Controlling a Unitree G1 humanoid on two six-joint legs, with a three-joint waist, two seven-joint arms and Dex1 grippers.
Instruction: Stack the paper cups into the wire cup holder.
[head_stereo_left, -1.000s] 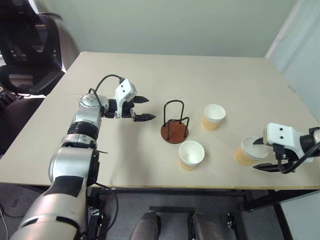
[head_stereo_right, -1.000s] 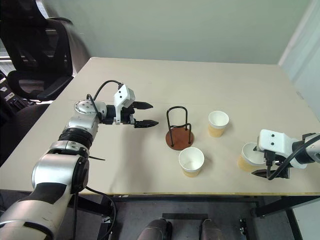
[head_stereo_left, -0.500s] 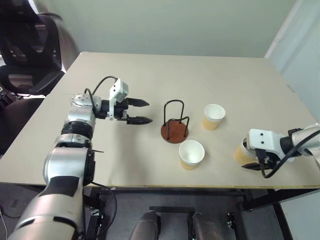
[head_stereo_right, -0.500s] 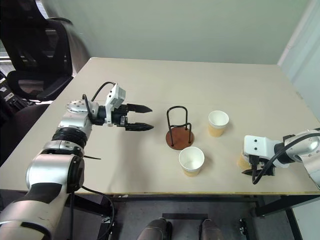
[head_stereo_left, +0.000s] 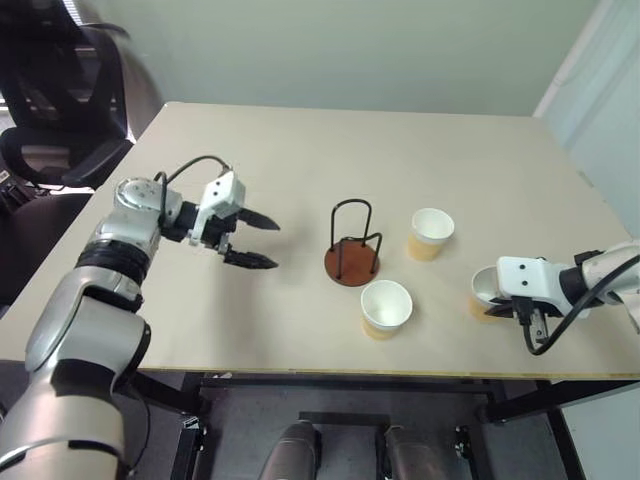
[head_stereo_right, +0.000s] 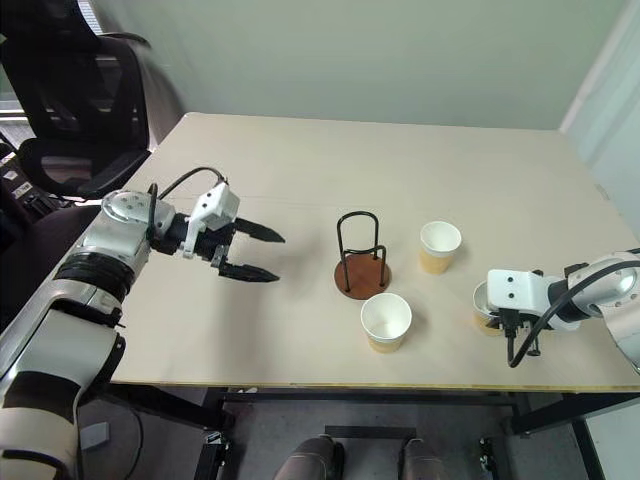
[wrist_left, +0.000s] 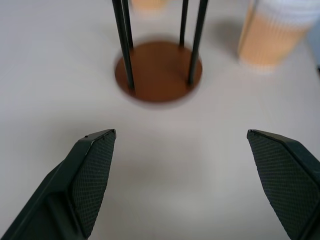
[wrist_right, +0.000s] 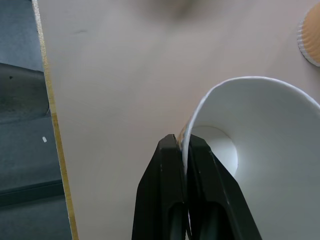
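The wire cup holder (head_stereo_left: 352, 262), black loops on a reddish-brown disc, stands mid-table. One paper cup (head_stereo_left: 431, 233) sits upright to its right and another paper cup (head_stereo_left: 385, 308) stands in front of it. A third paper cup (head_stereo_left: 483, 288) is near the front right edge, and my right gripper (wrist_right: 182, 146) is shut on its wall, one finger inside the rim and one outside. My left gripper (head_stereo_left: 268, 245) hovers open and holds nothing, left of the holder and pointing toward it. The left wrist view shows the holder (wrist_left: 159, 70) and a cup (wrist_left: 272, 35) beyond the spread fingers.
The beige table (head_stereo_left: 300, 150) carries all of this, with its front edge (head_stereo_left: 320, 374) close to the held cup. A black office chair (head_stereo_left: 60, 110) stands past the table's far left corner. A pale wall panel (head_stereo_left: 600, 90) rises at the right.
My right gripper went from open around the right cup to shut on its rim. My left gripper drew back leftward from the holder and turned, staying open.
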